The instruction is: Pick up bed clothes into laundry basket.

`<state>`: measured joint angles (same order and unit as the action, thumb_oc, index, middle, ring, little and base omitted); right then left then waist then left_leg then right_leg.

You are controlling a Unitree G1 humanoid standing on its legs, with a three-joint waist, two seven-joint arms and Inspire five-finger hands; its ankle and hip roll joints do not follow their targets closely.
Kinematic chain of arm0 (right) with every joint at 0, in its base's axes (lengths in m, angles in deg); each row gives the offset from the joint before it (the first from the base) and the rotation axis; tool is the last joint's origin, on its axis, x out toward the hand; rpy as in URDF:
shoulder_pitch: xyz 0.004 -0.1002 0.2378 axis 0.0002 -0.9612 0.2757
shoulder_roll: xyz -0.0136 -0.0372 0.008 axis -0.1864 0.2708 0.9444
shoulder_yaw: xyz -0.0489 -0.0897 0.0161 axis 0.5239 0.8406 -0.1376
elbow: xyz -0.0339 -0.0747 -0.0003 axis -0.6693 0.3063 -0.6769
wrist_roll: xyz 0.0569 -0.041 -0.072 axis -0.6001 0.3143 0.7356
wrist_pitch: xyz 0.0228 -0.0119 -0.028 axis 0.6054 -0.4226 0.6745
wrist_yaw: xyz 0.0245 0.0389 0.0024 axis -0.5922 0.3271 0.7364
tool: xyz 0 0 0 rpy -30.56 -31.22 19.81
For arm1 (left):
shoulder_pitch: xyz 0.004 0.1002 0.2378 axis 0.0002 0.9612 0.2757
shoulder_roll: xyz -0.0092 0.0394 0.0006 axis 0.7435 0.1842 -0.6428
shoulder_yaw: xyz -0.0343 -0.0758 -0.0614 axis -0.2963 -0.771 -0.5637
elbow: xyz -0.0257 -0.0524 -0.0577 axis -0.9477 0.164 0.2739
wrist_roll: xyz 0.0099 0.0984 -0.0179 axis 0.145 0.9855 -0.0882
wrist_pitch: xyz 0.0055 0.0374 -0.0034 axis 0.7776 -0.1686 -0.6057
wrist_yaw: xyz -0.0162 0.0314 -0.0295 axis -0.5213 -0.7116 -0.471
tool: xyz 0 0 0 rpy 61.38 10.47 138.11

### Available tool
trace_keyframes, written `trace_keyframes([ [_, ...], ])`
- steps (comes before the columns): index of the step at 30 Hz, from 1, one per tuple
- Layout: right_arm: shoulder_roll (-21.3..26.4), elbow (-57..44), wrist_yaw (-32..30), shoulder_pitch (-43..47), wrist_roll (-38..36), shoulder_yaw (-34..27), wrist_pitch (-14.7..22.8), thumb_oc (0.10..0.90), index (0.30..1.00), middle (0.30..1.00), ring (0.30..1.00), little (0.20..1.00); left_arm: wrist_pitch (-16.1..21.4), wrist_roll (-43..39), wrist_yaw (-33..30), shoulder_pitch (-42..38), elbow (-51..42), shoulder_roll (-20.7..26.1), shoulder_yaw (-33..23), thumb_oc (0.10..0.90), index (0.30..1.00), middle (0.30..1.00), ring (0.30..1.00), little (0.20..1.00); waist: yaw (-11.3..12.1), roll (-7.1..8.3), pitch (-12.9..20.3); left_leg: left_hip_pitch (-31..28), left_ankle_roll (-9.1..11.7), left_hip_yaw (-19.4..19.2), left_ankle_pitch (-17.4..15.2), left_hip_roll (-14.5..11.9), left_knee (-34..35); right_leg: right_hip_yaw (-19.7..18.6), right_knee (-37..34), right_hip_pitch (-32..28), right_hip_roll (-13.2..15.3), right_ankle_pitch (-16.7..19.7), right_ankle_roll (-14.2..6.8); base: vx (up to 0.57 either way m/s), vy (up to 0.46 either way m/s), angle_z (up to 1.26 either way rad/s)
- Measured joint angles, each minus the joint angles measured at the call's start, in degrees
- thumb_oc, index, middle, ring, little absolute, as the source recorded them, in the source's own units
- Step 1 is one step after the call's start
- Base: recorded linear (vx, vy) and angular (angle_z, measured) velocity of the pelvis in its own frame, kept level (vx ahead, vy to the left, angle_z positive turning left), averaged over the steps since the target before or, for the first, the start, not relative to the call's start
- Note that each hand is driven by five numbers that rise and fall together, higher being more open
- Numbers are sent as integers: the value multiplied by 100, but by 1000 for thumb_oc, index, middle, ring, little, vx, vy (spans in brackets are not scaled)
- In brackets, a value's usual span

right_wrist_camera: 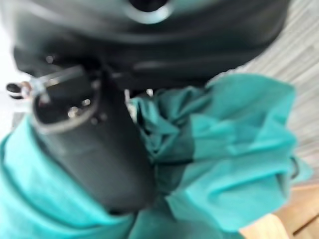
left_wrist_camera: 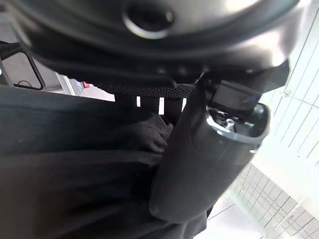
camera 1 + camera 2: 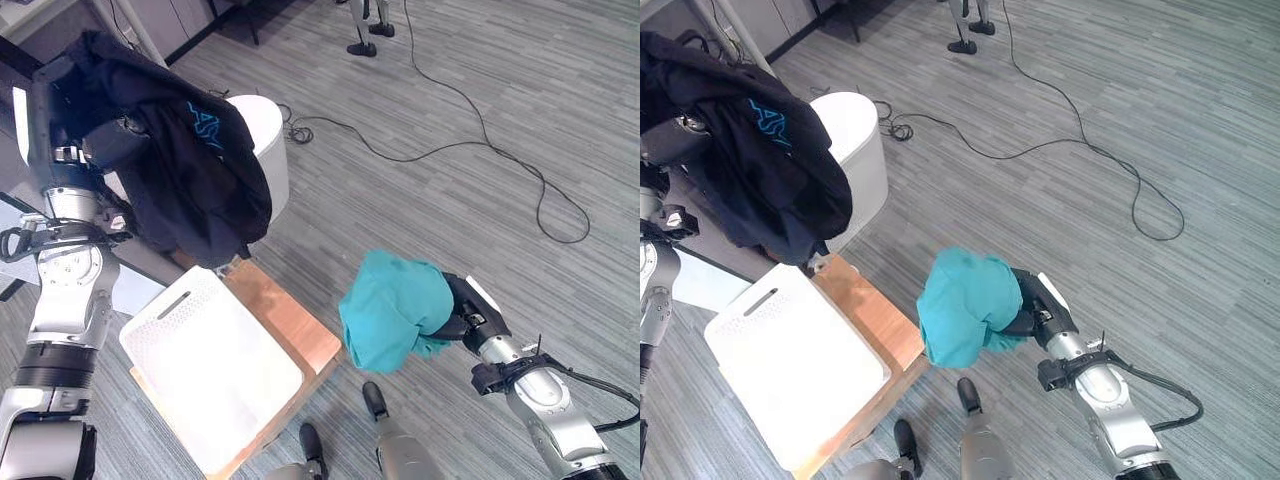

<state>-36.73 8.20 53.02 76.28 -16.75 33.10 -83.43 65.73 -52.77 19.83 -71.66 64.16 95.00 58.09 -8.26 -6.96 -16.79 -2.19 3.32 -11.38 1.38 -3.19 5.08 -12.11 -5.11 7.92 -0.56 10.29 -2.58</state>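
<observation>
A black garment with blue print (image 3: 180, 160) hangs from my raised left hand (image 2: 209, 159), whose thumb presses into the dark cloth (image 2: 75, 174); it dangles above the far end of the white laundry basket (image 3: 210, 365). My right hand (image 3: 462, 310) is shut on a bunched teal garment (image 3: 393, 308), held in the air to the right of the basket, above the floor. In the right wrist view the thumb (image 1: 94, 154) is buried in teal folds (image 1: 234, 144).
The basket stands on a low wooden platform (image 3: 300, 325). A white round bin (image 3: 262, 140) stands behind the black garment. Black cables (image 3: 480, 130) run across the grey plank floor. A stand's feet (image 3: 365, 40) show at the far top.
</observation>
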Motion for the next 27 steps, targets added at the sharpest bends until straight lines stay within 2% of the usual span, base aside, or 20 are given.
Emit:
trace_keyframes([
  [3,-3,1,-8,-90,2,-77,2,400,300,300,300,300,7,231,-47,221,-586,194,-34,400,300,300,300,300,76,83,-52,21,0,-18,0,0,-1,-9,0,22,-2,20,28,1,5,-1],
  [6,-8,-1,-9,-150,9,-122,0,400,300,300,300,300,5,350,-44,325,-959,196,-81,400,300,300,300,300,158,97,-56,15,0,-25,0,9,-2,-5,2,11,10,20,27,0,0,0],
  [8,-75,-19,2,-135,56,-151,2,400,300,300,300,300,2,593,-42,768,-1427,188,-462,400,300,300,300,300,136,109,-63,-4,0,-42,0,14,-2,-15,2,4,13,18,24,1,2,-4],
  [10,-125,-18,-14,-224,78,-307,1,400,300,300,300,300,75,888,-52,1437,-2088,-86,-990,400,300,300,300,300,127,109,-63,-75,1,-43,1,22,-2,-1,2,-66,28,-11,21,-4,3,3],
  [13,-172,-9,-30,-240,132,-471,1,400,300,300,300,300,149,1021,-53,1689,-2394,-356,-1254,400,300,300,300,300,275,110,-63,-83,-1,6,-1,27,-2,44,1,-105,44,-41,-5,-7,-1,12],
  [15,-171,-15,-21,-251,138,-477,1,400,300,300,300,300,155,1121,-53,1980,-2615,-551,-1470,400,300,300,300,300,284,110,-63,-79,-9,44,-6,28,-1,64,1,-112,50,-48,-14,-14,-8,8],
  [19,-179,-50,-15,-339,193,-635,1,400,300,300,300,300,153,1136,194,2915,-2916,-761,-1704,400,300,300,300,300,431,101,-57,-58,-18,136,-10,35,-2,98,1,-107,64,-59,-31,-41,-9,6],
  [22,-179,-46,-15,-366,277,-742,-2,400,300,300,300,300,118,1127,369,3275,-2898,-914,-1756,400,300,300,300,300,498,101,-54,-42,-30,167,-5,43,-2,121,3,-108,76,-58,-32,-15,-11,5],
  [24,-171,-38,-31,-375,310,-864,-3,400,300,300,300,300,92,1077,558,3416,-2893,-1394,-1765,400,300,300,300,300,478,85,-44,-40,-33,194,-6,52,0,143,3,-117,89,-59,-32,-15,-4,6],
  [27,-36,-44,-37,-237,343,-872,-6,400,300,300,300,300,-136,896,828,3422,-2851,-1436,-1493,400,300,300,300,300,494,85,-44,-4,-49,259,23,48,-3,226,4,-120,99,-37,-3,-33,-25,12],
])
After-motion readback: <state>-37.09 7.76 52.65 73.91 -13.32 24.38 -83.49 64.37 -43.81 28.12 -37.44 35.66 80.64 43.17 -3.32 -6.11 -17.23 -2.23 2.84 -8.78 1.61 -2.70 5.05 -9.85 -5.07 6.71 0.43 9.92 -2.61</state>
